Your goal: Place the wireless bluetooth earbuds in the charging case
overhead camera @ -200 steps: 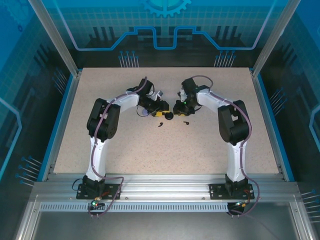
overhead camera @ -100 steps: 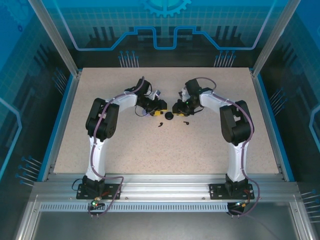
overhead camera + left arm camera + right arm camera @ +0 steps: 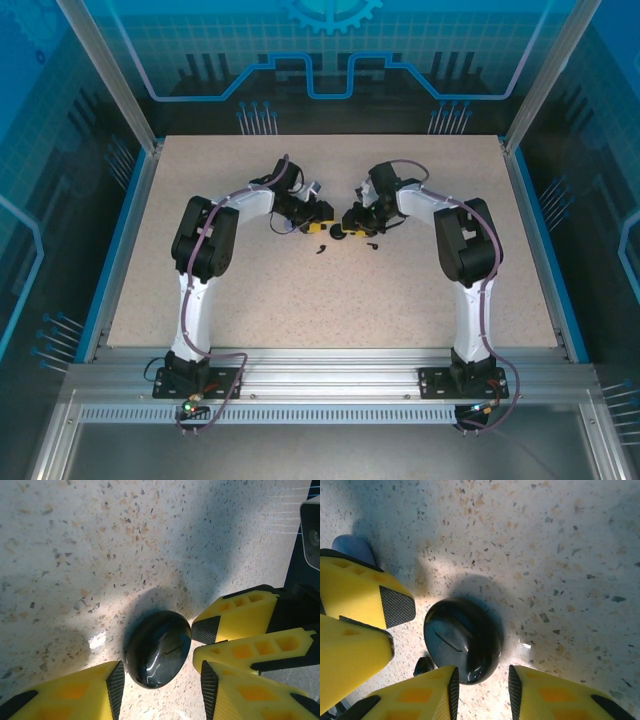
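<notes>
Charging case (image 3: 158,649) flat at centre of the desk (image 3: 75,540), long axis slanting up-right in the left wrist view; left gripper (image 3: 161,669) and right gripper (image 3: 483,671), both narrowly open, tips at its rim. Overhead view adds two earbuds (image 3: 321,247) nearby.

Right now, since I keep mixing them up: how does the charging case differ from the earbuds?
Size: the charging case is a round glossy puck; the earbuds are far smaller. Place: the case sits between the left gripper and right gripper; the earbuds lie loose, clear of both. Shared: all black, on the table.
</notes>
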